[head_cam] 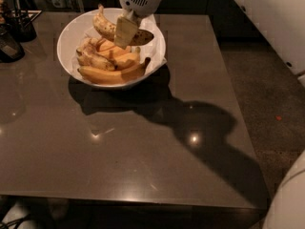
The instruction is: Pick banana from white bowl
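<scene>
The white bowl (71,37) stands at the far left of the dark table and holds several bananas. My gripper (125,31) hangs over the bowl's middle, shut on the speckled banana (106,26). This banana is lifted above the others, lying crosswise with its dark tip (144,36) pointing right. A long smooth yellow-orange banana (112,74) lies along the bowl's near side. More speckled pieces (95,58) lie beneath the gripper.
Dark containers (14,32) stand at the table's far left edge. The dark tabletop (143,151) stretches toward me, with the arm's shadow across it. The table's right edge borders a carpeted floor (267,89). Part of my white body (290,199) fills the lower right corner.
</scene>
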Controlling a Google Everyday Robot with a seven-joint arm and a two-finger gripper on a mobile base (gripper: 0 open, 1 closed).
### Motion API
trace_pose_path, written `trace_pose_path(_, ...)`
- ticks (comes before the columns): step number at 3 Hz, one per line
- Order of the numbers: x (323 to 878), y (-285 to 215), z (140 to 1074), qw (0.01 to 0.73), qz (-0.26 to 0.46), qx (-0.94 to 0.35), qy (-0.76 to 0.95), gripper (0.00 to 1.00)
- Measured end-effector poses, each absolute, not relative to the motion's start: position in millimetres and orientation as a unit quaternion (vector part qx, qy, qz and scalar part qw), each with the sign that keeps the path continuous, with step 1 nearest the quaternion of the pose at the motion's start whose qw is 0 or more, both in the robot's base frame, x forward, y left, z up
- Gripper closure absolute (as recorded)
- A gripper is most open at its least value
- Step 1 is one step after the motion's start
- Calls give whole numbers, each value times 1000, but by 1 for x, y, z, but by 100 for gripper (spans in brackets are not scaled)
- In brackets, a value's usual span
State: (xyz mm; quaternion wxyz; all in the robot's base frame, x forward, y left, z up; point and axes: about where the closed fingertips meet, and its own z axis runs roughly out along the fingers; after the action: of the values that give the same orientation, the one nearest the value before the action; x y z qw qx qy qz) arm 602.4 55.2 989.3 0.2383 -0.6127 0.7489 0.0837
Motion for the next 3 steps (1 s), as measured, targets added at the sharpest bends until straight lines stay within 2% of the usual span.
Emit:
trace_pose_path(1, 578, 57, 1002, 236, 89, -613, 749, 100)
trace_pose_path(3, 492, 60, 1022, 229, 117, -592, 764, 100)
